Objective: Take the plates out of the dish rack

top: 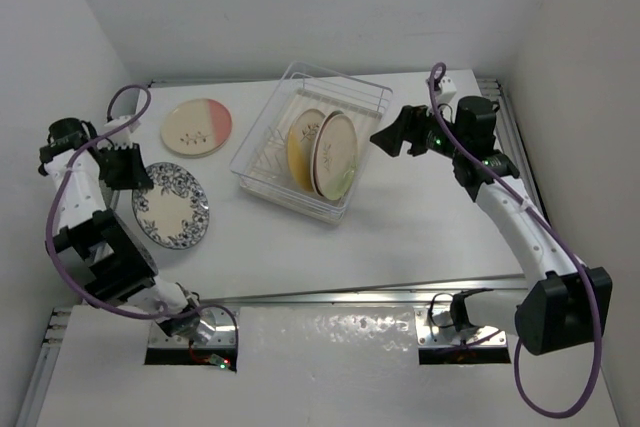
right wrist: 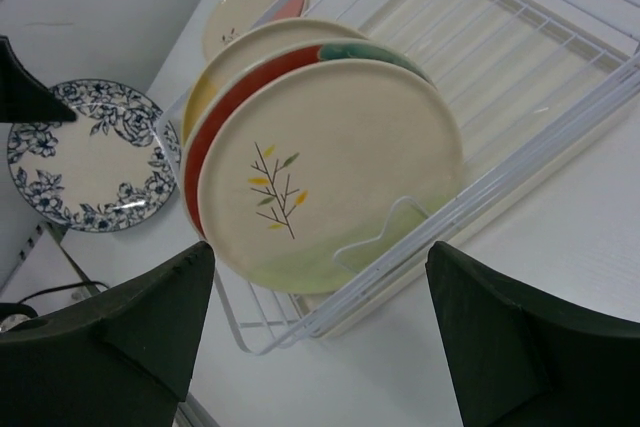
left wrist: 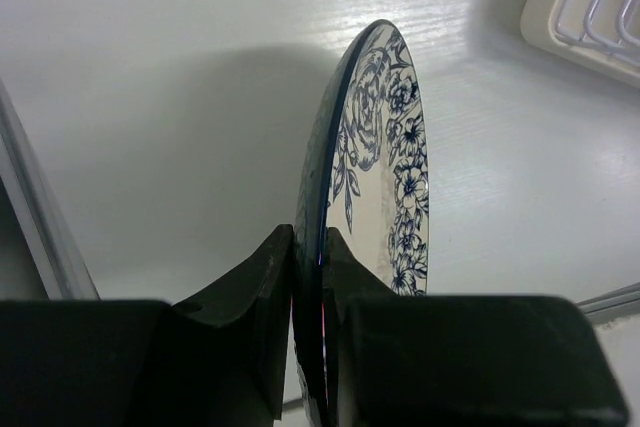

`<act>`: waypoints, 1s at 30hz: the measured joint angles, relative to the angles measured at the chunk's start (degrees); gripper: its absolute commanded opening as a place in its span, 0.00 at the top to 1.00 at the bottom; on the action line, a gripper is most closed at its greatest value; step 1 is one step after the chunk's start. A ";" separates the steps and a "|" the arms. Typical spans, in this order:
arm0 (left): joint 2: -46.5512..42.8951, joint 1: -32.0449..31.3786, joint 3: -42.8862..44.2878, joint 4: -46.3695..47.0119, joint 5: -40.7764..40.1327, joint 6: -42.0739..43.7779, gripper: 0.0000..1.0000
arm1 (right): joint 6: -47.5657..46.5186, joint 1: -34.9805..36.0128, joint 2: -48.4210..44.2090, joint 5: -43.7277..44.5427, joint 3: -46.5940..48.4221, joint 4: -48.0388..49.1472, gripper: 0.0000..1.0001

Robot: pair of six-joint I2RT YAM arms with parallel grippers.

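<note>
Far left, seen from above: left gripper shut on the far-left rim of the blue-and-white plate, tilted steeply, lifted clear of the table. Only in the left wrist view: rim pinched tight between both fingers, disc edge-on and reaching straight ahead of the jaws, patterned face to their right, a corner of the dish rack ahead and off to the right. Beyond those jaws, lying flat and apart from them, a pink-and-cream plate. Between the two grippers, the clear rack, long axis running near to far with a slight slant, crosswise to the right jaws. From above, only two plate rims plain to read in its near half. From the right wrist, three plates on edge, stacked face to back: sprig plate foremost, red-and-teal plate behind it, yellowish plate last, all faces turned toward the right jaws, sprig stem upright, rims leaning slightly away. Right of the rack, right gripper aimed at it, just short of its wall, fingers spread wide, the sprig plate ahead of them, touching nothing, holding nothing.
</note>
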 measured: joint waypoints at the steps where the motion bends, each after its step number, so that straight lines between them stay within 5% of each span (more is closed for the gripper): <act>1: 0.48 1.05 -0.11 0.26 1.44 1.46 1.00 | 0.31 0.13 0.02 0.07 0.48 -0.02 0.16; 7: 5.22 2.23 -4.94 4.81 9.33 7.02 0.99 | 1.73 1.40 0.04 0.66 1.53 -0.90 0.16; 13: 13.79 3.23 -6.97 10.49 15.61 2.16 0.85 | 1.49 2.51 0.02 1.77 1.64 -3.26 0.16; 30: 26.10 8.20 -7.80 23.91 14.95 -2.67 0.56 | 1.18 3.56 -1.27 4.00 2.69 -5.66 0.16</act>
